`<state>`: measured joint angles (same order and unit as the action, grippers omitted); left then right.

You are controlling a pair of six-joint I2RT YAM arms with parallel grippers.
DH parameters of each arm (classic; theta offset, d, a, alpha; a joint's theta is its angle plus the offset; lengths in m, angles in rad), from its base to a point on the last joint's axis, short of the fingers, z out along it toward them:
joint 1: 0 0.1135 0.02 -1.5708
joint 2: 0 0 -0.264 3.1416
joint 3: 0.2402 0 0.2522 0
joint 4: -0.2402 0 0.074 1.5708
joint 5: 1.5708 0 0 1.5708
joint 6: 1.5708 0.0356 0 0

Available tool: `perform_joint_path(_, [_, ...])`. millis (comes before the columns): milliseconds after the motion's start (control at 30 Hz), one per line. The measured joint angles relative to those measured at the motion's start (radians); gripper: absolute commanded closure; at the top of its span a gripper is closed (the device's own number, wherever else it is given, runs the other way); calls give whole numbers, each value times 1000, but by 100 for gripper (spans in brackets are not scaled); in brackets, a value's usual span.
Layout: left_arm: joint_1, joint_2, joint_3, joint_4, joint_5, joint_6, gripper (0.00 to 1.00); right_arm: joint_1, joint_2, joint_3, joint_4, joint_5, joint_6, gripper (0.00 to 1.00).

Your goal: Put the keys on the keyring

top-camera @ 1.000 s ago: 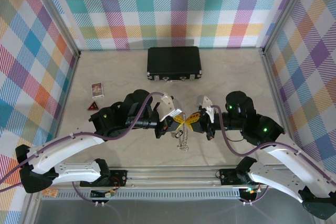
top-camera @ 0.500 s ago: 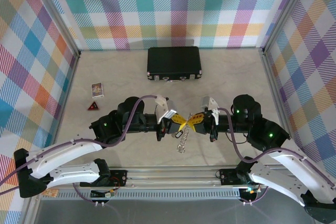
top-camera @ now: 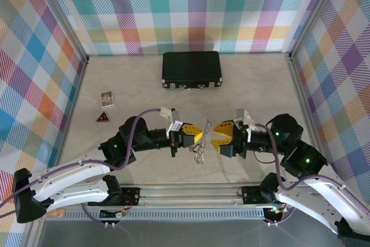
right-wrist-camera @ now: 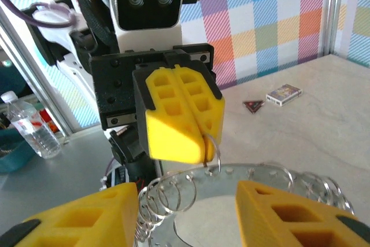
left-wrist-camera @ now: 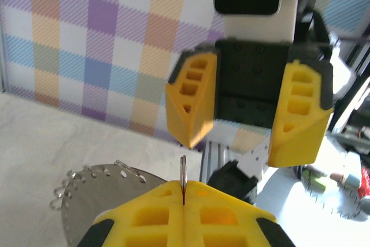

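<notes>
My left gripper [top-camera: 198, 136] is shut on the keyring [right-wrist-camera: 214, 150], a thin wire loop that shows edge-on between its yellow fingertips [left-wrist-camera: 183, 179]. A round metal key holder hangs from it above the table; its flat holed plate and small rings [right-wrist-camera: 254, 176] spread below the loop. It also shows at the lower left of the left wrist view [left-wrist-camera: 95, 198]. My right gripper [top-camera: 217, 136] faces the left one a short way to the right. It is open, with its yellow fingers [left-wrist-camera: 192, 101] apart and holding nothing.
A black case [top-camera: 191, 69] lies at the back centre. A small card box [top-camera: 107, 99] and a red triangle [top-camera: 103, 118] sit at the left. The metal rail [top-camera: 191, 192] runs along the near edge, below the hanging key holder.
The right gripper has opened, let go and drawn back to the right. The left gripper stays shut, and the key holder now hangs from it alone.
</notes>
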<state>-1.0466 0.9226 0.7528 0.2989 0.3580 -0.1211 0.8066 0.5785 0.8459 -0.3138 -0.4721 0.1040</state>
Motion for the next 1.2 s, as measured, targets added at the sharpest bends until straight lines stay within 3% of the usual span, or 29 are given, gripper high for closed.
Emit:
perform_joint_path(267, [0,8,-43,240,30,-99,100,0,-2,-27,105,-68,73,76])
perform_joint_path(467, [0,43,-63,379,53,-158,100,0,10,-61,215,-113,123,77])
perform_joint_path(1200, [0,71,-70,441,94,-187,100,0,35,-108,445,-124,239,85])
